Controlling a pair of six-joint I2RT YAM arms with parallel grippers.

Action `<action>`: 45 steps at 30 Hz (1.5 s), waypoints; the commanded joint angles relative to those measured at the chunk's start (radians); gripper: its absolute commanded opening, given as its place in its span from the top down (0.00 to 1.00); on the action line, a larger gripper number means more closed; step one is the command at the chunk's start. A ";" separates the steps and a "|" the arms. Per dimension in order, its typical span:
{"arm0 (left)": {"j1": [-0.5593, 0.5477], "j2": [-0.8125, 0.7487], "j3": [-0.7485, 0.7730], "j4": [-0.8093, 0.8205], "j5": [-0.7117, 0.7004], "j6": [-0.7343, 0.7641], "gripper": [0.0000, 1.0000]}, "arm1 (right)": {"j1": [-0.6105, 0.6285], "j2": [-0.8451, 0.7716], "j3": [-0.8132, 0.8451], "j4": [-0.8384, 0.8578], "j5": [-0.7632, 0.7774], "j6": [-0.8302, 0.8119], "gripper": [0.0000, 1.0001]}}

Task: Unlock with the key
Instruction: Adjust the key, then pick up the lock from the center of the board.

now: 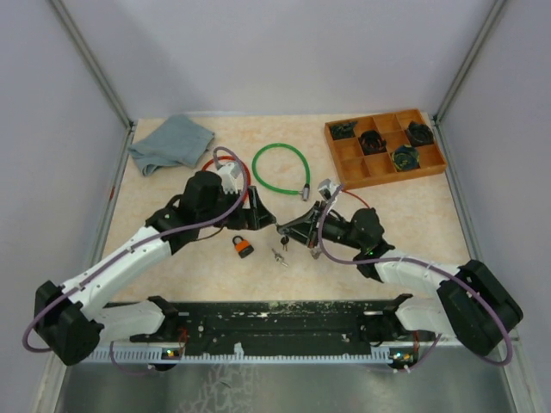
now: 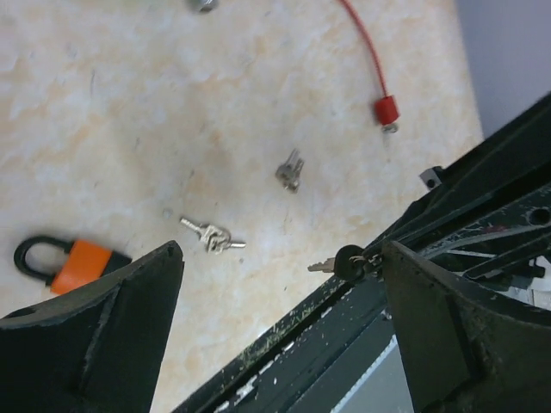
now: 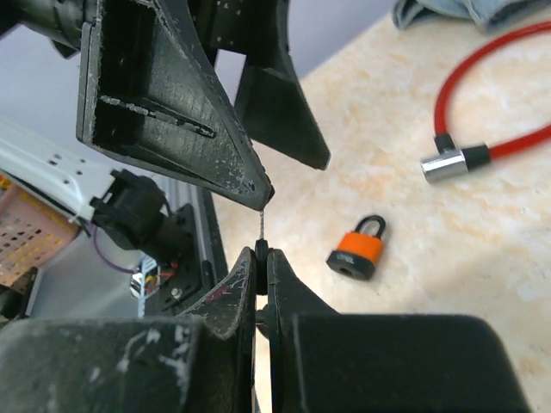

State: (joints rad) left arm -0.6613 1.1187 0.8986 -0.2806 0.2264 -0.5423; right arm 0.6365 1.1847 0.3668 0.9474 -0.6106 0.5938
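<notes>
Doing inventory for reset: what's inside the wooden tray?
The wooden tray holds four dark coiled bundles, one per compartment. The other compartments show bare wood. The bundles are too small to identify, and anything beneath them is covered.

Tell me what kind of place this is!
Probably a robot practice booth, not a home. A left arm and a right arm are bolted to a table boxed in by plain grey walls, with an orange padlock, loose keys and a green cable lock laid out.
</notes>
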 commanded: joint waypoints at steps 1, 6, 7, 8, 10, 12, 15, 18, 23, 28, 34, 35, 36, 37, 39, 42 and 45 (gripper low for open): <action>0.014 0.076 0.040 -0.277 -0.219 -0.084 0.00 | -0.005 -0.048 0.003 -0.067 0.040 -0.076 1.00; 0.014 0.194 0.089 -0.392 -0.283 -0.163 0.00 | 0.008 -0.067 0.004 -0.192 0.096 -0.150 1.00; 0.014 0.217 0.097 -0.403 -0.292 -0.180 0.00 | 0.011 -0.068 0.000 -0.194 0.099 -0.154 1.00; 0.014 0.242 0.107 -0.416 -0.299 -0.201 0.00 | 0.012 -0.069 -0.005 -0.193 0.101 -0.155 1.00; 0.015 0.294 0.126 -0.438 -0.302 -0.229 0.00 | 0.012 -0.074 -0.018 -0.189 0.105 -0.154 1.00; 0.015 0.355 0.152 -0.484 -0.317 -0.257 0.02 | 0.013 -0.086 -0.028 -0.201 0.116 -0.156 1.00; 0.020 0.414 0.187 -0.578 -0.349 -0.293 0.05 | 0.013 -0.107 -0.035 -0.240 0.148 -0.167 1.00; 0.020 0.441 0.197 -0.577 -0.330 -0.307 0.02 | 0.013 -0.115 -0.042 -0.246 0.164 -0.174 1.00; 0.020 0.506 0.241 -0.600 -0.353 -0.350 0.00 | 0.013 -0.125 -0.047 -0.245 0.164 -0.169 1.00; 0.024 0.572 0.273 -0.604 -0.390 -0.404 0.04 | 0.012 -0.144 -0.052 -0.232 0.148 -0.160 1.00; 0.032 0.649 0.306 -0.578 -0.359 -0.428 0.22 | 0.013 -0.153 -0.054 -0.238 0.144 -0.160 1.00; 0.034 0.660 0.313 -0.578 -0.354 -0.430 0.22 | 0.012 -0.155 -0.055 -0.239 0.143 -0.160 1.00; 0.034 0.672 0.315 -0.577 -0.351 -0.432 0.23 | 0.013 -0.156 -0.054 -0.239 0.143 -0.160 1.00; 0.033 0.682 0.315 -0.577 -0.346 -0.434 0.23 | 0.013 -0.158 -0.054 -0.240 0.143 -0.160 1.00; 0.033 0.700 0.312 -0.576 -0.332 -0.438 0.24 | 0.012 -0.160 -0.054 -0.241 0.144 -0.161 1.00; 0.034 0.722 0.295 -0.580 -0.329 -0.450 0.26 | 0.012 -0.163 -0.054 -0.245 0.144 -0.163 1.00; 0.034 0.733 0.285 -0.575 -0.320 -0.454 0.31 | 0.012 -0.158 -0.053 -0.250 0.148 -0.164 1.00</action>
State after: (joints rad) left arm -0.6323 1.8343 1.1900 -0.8524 -0.1112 -0.9665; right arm 0.6468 1.0473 0.3077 0.6609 -0.4580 0.4446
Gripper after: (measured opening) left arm 0.712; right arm 0.023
